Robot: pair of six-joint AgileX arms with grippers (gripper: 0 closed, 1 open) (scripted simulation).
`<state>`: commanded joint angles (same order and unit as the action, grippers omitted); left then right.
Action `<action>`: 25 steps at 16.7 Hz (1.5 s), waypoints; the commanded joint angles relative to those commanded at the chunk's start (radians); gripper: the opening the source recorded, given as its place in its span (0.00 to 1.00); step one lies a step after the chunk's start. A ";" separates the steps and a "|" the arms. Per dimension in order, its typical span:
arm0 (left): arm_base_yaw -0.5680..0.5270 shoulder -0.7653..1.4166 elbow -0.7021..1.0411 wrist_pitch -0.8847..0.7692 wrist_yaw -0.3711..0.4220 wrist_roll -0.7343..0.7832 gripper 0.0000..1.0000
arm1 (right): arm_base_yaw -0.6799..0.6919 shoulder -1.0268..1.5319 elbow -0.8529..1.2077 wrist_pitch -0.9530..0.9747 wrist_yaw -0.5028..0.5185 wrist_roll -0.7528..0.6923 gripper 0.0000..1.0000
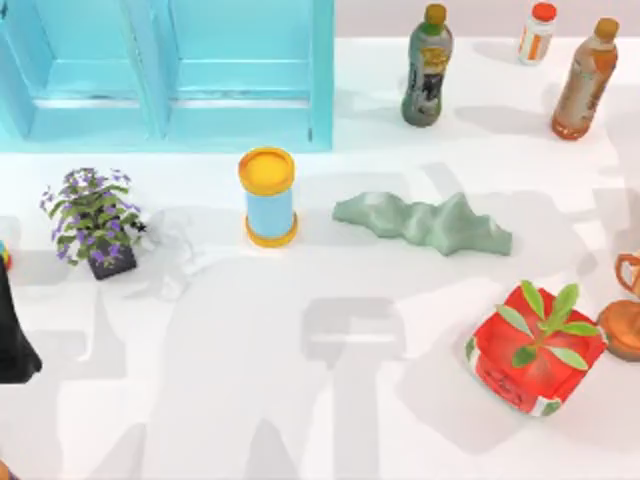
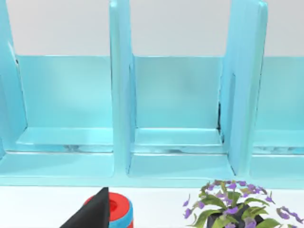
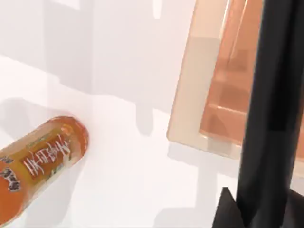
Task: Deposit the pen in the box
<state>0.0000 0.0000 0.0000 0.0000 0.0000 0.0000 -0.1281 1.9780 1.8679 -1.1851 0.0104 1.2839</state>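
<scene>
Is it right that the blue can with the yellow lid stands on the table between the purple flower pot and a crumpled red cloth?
Not quite: the cloth is pale green, not red. The top view shows the can upright between the flower pot and that cloth; the red thing is a box with a leafy plant, nearer the table's right.

The robot's body appears as plain matte black parts with no visible markings, cables or screws. In the top view, the left arm [image 1: 14, 335] is a dark, tapering black shape. In the left wrist view, a black pointed wedge of the left gripper [image 2: 92, 213] appears. In the right wrist view, the right gripper [image 3: 268, 128] shows as angular black fingertips holding the pen, a long, straight black bar.
</scene>
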 joint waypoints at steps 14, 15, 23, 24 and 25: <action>0.000 0.000 0.000 0.000 0.000 0.000 1.00 | -0.463 -0.107 -0.281 -0.052 -0.061 -0.289 0.00; 0.000 0.000 0.000 0.000 0.000 0.000 1.00 | -0.452 -0.106 -0.286 -0.045 -0.060 -0.285 0.00; 0.000 0.000 0.000 0.000 0.000 0.000 1.00 | -0.259 -0.120 -0.403 0.082 -0.035 -0.177 0.00; 0.000 0.000 0.000 0.000 0.000 0.000 1.00 | -0.261 -0.123 -0.422 0.100 -0.037 -0.174 0.00; 0.000 0.000 0.000 0.000 0.000 0.000 1.00 | -0.269 -0.126 -0.441 0.117 -0.041 -0.176 0.00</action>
<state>0.0000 0.0000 0.0000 0.0000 0.0000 0.0000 -0.3974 1.8520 1.4271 -1.0679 -0.0302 1.1078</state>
